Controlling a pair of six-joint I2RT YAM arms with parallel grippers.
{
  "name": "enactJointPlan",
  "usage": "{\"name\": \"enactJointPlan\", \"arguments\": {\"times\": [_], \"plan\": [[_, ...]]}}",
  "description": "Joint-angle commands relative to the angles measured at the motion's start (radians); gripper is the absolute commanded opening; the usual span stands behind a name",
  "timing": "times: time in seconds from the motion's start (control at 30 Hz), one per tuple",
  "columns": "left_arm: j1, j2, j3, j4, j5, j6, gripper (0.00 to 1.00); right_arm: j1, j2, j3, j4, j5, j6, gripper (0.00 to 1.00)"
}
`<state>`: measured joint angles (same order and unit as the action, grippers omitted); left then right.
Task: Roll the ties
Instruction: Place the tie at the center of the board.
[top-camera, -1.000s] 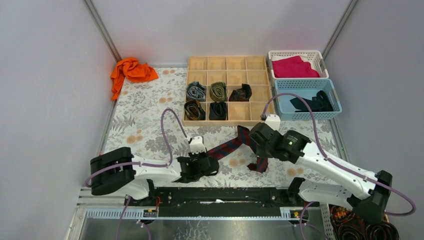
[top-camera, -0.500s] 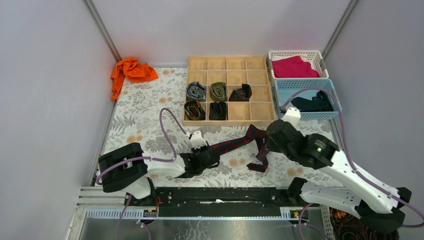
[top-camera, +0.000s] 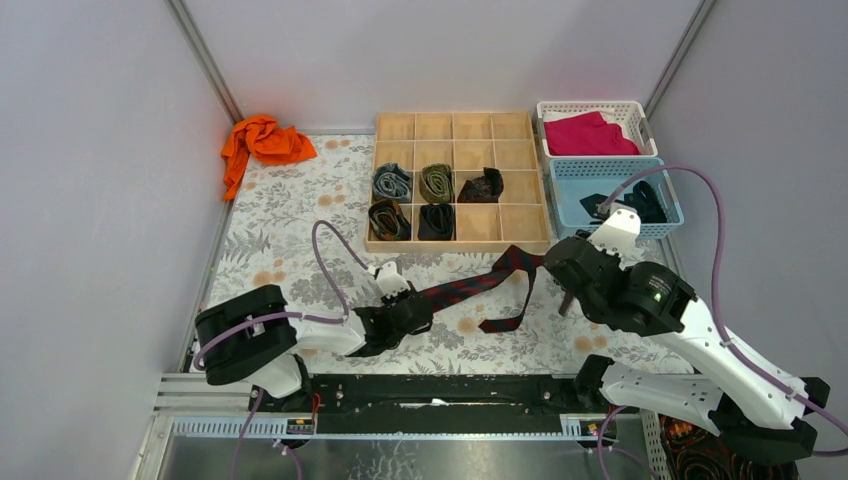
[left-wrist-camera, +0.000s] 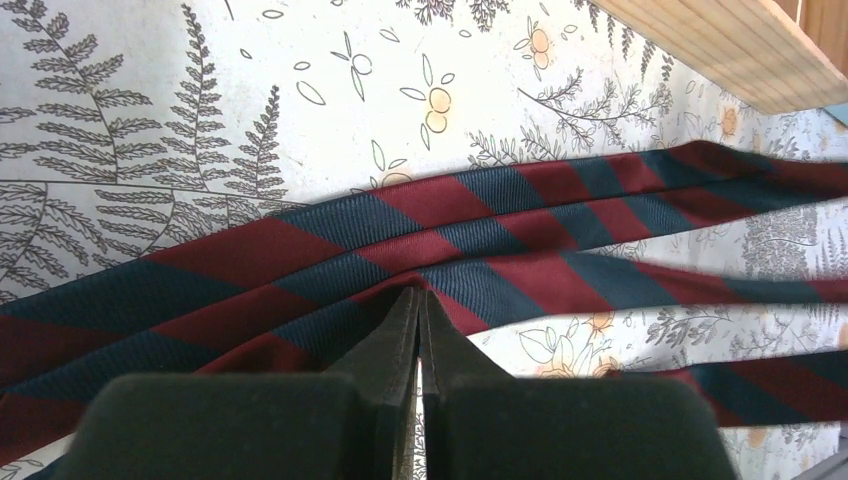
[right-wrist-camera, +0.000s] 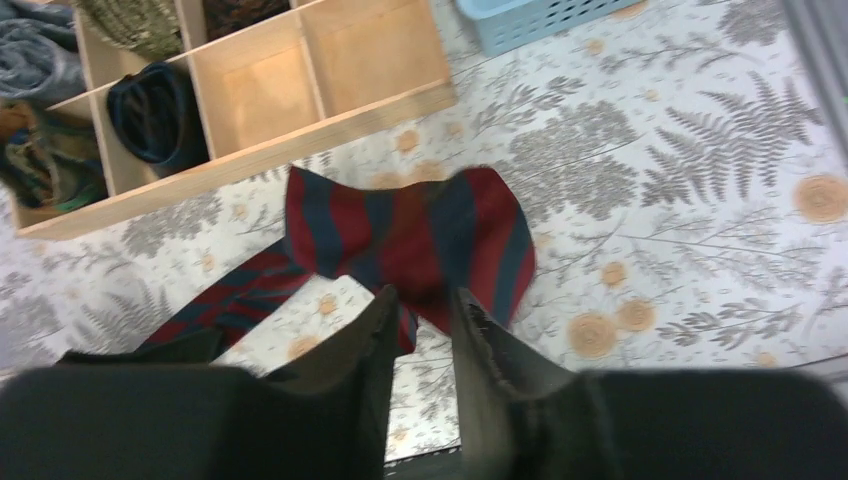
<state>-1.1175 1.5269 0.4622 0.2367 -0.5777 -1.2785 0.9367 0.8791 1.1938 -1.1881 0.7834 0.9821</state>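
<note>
A navy tie with red diagonal stripes (top-camera: 470, 285) lies stretched across the floral mat between both arms. It folds back near the wooden organizer, and its narrow tail curls toward the near edge. My left gripper (top-camera: 418, 306) is shut on it at its left part; in the left wrist view the closed tips (left-wrist-camera: 420, 293) pinch the striped fabric (left-wrist-camera: 450, 220). My right gripper (top-camera: 553, 263) hovers at the tie's folded right end, open. In the right wrist view the fold (right-wrist-camera: 420, 230) sits just past the spread fingertips (right-wrist-camera: 425, 295). Rolled ties, grey-blue (top-camera: 392, 182), olive (top-camera: 435, 182), brown (top-camera: 388, 220) and black (top-camera: 435, 221), fill organizer compartments.
The wooden organizer (top-camera: 500, 222) stands behind the tie, close to my right gripper. A blue basket (top-camera: 660, 222) with dark ties and a white basket (top-camera: 640, 120) with magenta cloth sit at the back right. An orange cloth (top-camera: 262, 140) lies at the back left.
My right gripper has moved right and back, dragging the tie's fold with it, then opened and let the fold go. The left gripper stayed shut on the tie and shifted slightly right.
</note>
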Motion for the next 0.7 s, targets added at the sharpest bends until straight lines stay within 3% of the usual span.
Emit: {"name": "enactJointPlan", "arguments": {"times": [0.0, 0.13, 0.2, 0.33, 0.5, 0.67], "plan": [[0.018, 0.064, -0.090, -0.208, 0.111, 0.043, 0.05, 0.001, 0.000, 0.023, -0.104, 0.166, 0.083, 0.39], [0.018, 0.062, -0.078, -0.202, 0.119, 0.064, 0.04, 0.002, 0.026, 0.009, -0.065, 0.192, 0.079, 0.58], [0.019, 0.051, -0.074, -0.198, 0.132, 0.074, 0.02, 0.002, 0.065, 0.014, -0.046, 0.203, 0.064, 0.59], [0.017, -0.014, -0.034, -0.246, 0.144, 0.104, 0.01, 0.001, 0.150, -0.010, 0.099, 0.108, -0.113, 0.58], [-0.015, -0.237, 0.062, -0.442, 0.086, 0.108, 0.03, 0.001, 0.296, -0.108, 0.294, -0.050, -0.296, 0.58], [-0.162, -0.538, 0.215, -0.795, -0.122, 0.026, 0.11, 0.022, 0.399, -0.157, 0.507, -0.257, -0.411, 0.58]]}}
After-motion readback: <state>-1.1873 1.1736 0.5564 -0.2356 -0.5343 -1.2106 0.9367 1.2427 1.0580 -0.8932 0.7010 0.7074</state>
